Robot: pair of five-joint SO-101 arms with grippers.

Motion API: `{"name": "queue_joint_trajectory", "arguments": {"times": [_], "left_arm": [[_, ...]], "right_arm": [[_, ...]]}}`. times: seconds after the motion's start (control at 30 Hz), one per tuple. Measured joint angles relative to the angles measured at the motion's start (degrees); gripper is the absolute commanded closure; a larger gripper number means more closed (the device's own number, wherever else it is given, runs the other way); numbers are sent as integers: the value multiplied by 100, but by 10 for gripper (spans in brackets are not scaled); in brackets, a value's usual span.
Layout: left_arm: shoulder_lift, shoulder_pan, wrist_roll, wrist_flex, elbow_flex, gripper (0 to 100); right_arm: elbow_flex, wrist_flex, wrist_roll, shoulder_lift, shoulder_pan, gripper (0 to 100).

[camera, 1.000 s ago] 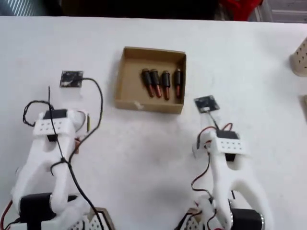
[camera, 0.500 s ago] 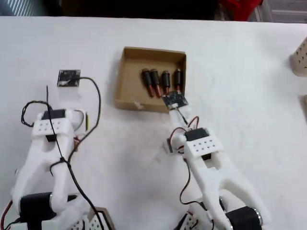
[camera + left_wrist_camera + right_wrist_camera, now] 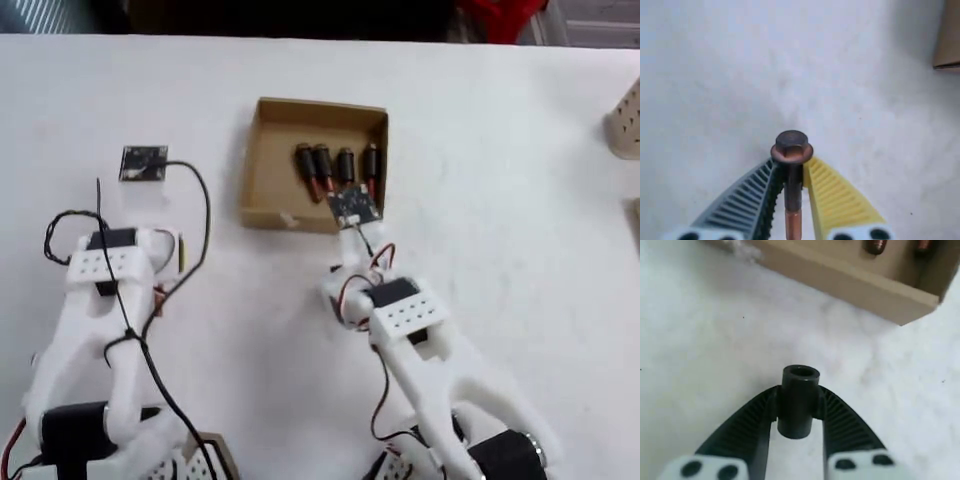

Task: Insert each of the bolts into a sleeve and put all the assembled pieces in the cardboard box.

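Note:
My left gripper (image 3: pixel 792 165) is shut on a copper bolt (image 3: pixel 792 150), head outward, held above the bare white table. In the high view that arm sits at the left, its gripper (image 3: pixel 176 255) well apart from the box. My right gripper (image 3: pixel 797 400) is shut on a black sleeve (image 3: pixel 799 390), its open bore facing outward. It hangs just in front of the cardboard box's near wall (image 3: pixel 850 282). The cardboard box (image 3: pixel 262 170) holds several assembled pieces (image 3: pixel 335 172) lying side by side in its right half. The right arm (image 3: pixel 400 315) stands near the box's front right corner.
A beige perforated block (image 3: pixel 625 125) stands at the table's right edge. Black and red cables (image 3: pixel 195 215) loop around the left arm. Perforated bases (image 3: pixel 200 462) sit at the near edge. Open white table lies between the two arms.
The right arm has swung left from the table's right side to the front of the box, carrying the sleeve. The left arm has stayed put.

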State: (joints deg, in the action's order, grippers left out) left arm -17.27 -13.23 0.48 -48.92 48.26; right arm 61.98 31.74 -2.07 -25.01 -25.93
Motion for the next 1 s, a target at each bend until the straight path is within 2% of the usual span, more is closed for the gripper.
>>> {"name": "queue_joint_trajectory", "arguments": {"times": [0.13, 0.47, 0.57, 0.7, 0.9, 1.0], "left_arm": [[0, 0, 0, 0, 0, 976], [0, 0, 0, 97, 18, 976], [0, 0, 9, 237, 158, 976], [0, 0, 0, 281, 158, 976], [0, 0, 0, 281, 158, 976], [0, 0, 0, 281, 158, 976]], "right_arm": [[404, -905, 0, 0, -202, 981], [457, -2426, -26, 0, -246, 981], [651, -3015, -396, 0, -369, 981], [1204, -4264, -1178, 0, -738, 982], [1890, -6488, -1248, 0, -1143, 982], [1916, -7033, -1196, 0, -1125, 982]]}}
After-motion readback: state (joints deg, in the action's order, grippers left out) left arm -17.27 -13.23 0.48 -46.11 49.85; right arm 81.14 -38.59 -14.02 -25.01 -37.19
